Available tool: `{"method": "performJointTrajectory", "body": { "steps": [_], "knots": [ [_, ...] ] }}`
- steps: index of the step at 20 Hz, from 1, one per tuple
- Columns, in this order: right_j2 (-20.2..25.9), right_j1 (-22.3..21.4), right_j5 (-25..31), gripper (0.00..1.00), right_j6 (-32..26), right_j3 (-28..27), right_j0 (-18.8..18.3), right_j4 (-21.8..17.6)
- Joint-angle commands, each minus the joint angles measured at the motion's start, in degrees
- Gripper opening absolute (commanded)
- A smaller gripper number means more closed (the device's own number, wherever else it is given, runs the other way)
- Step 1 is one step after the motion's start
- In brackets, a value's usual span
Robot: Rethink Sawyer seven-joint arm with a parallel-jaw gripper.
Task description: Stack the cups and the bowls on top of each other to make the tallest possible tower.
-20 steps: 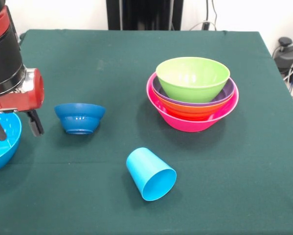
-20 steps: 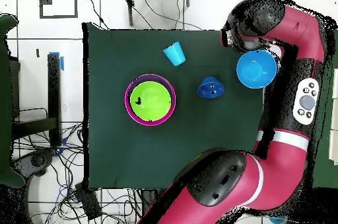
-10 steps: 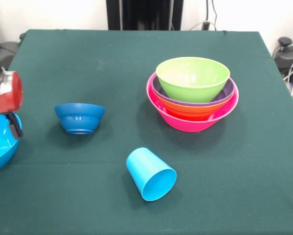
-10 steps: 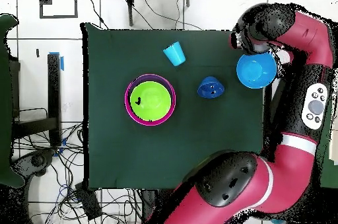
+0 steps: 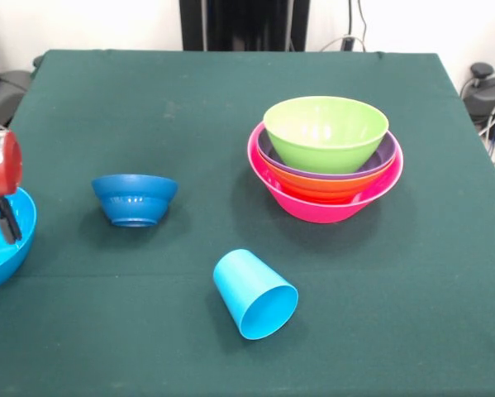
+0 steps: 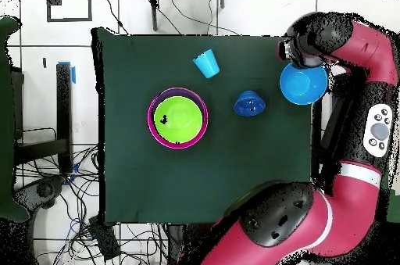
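The gripper (image 5: pixel 3 219) is way over at the left edge of the front view, mostly cut off. All I can see is the red wrist block and one dark fingertip (image 5: pixel 10 225) hanging above the sky blue bowl (image 5: pixel 1 244). The gripper's open, not pinching the rim. From overhead the arm (image 6: pixel 344 43) curls over that same bowl (image 6: pixel 303 83), which sits right at the edge of the green table (image 6: pixel 133 176).

Next one out is the small dark blue bowl (image 5: pixel 135 198), right side up, well apart from the sky blue one. Nearer the camera there's the sky blue cup (image 5: pixel 254 294) lying on its side, mouth pointing toward the viewer and a bit right.

Then over on the right side is the tower (image 5: pixel 326 157): pink bowl (image 5: pixel 330 207) on the bottom, orange bowl (image 5: pixel 321 186) in that, purple bowl (image 5: pixel 385 156) next, and the lime green bowl (image 5: pixel 326 131) nested on top, all upright. Nothing else is touching the stack.
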Motion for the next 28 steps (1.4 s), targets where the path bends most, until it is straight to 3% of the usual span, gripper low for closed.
{"method": "performJointTrajectory", "body": {
  "steps": [1, 11, 28],
  "knots": [
    [-0.74, -2.14, -2.08, 1.00, -13.28, 11.19, 1.06, -1.82],
    [-0.81, -4.55, -0.09, 1.00, -11.01, 14.45, 0.83, -1.55],
    [-0.44, -4.43, -3.19, 1.00, -9.66, 16.45, 0.20, -1.71]
  ]
}}
